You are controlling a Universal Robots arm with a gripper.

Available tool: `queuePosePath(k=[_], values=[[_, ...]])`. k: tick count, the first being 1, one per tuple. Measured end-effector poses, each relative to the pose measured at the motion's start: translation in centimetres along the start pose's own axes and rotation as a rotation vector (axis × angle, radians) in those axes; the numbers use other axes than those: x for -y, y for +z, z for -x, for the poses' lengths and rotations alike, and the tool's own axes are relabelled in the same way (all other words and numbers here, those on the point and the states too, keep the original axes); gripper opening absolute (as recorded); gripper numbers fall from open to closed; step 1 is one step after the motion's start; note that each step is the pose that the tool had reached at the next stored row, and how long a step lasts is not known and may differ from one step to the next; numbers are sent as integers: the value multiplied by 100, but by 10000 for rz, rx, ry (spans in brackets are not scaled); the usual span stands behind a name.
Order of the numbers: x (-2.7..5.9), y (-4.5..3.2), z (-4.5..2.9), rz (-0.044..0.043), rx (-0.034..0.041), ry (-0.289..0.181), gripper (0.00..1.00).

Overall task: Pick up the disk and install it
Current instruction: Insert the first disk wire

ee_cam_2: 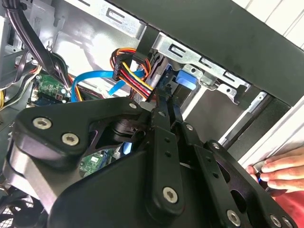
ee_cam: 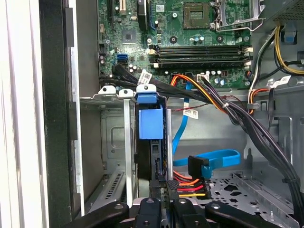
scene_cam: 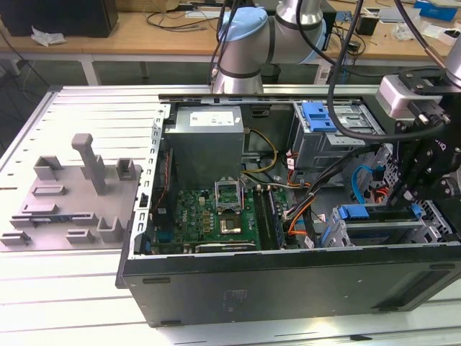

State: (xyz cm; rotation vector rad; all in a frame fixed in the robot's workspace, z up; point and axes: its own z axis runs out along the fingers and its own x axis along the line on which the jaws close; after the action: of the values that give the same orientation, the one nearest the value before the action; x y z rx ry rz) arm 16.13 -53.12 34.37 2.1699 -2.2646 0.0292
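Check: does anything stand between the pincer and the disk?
Nothing visible does. In the first wrist view the black pincer is at the silver disk in its blue plastic carrier, already inside the grey metal bay.

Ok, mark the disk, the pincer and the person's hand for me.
the disk [ee_cam: 150, 122]: first wrist view, on its blue carrier face in the drive cage.
the pincer [ee_cam: 164, 186]: first wrist view, midway between its fingertips.
a person's hand [ee_cam_2: 281, 172]: second wrist view, on the fingers.

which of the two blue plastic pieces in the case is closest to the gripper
The blue plastic disk carrier in the lower bay beside the gripper; the other blue latch sits on the grey metal cage farther back.
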Motion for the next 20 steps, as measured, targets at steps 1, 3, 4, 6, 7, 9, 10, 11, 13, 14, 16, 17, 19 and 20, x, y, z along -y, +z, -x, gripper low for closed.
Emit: queuePosePath(k=[1,3,4,6,7,9,10,11,13,14,16,17,19,20], values=[[0,3,0,0,0,0,17],[0,12,0,0,-1,0,17],[0,14,0,0,-1,0,17],[0,18,0,0,-1,0,17],[0,20,0,0,0,0,17],[0,23,0,0,-1,0,17],[0,24,0,0,-1,0,17],[0,26,0,0,-1,0,17],[0,29,1,1,3,0,17],[0,31,0,1,7,0,17],[0,29,0,0,0,0,17],[0,29,0,1,0,0,17],[0,29,0,0,0,0,17],[-1,29,0,0,-1,0,17]])
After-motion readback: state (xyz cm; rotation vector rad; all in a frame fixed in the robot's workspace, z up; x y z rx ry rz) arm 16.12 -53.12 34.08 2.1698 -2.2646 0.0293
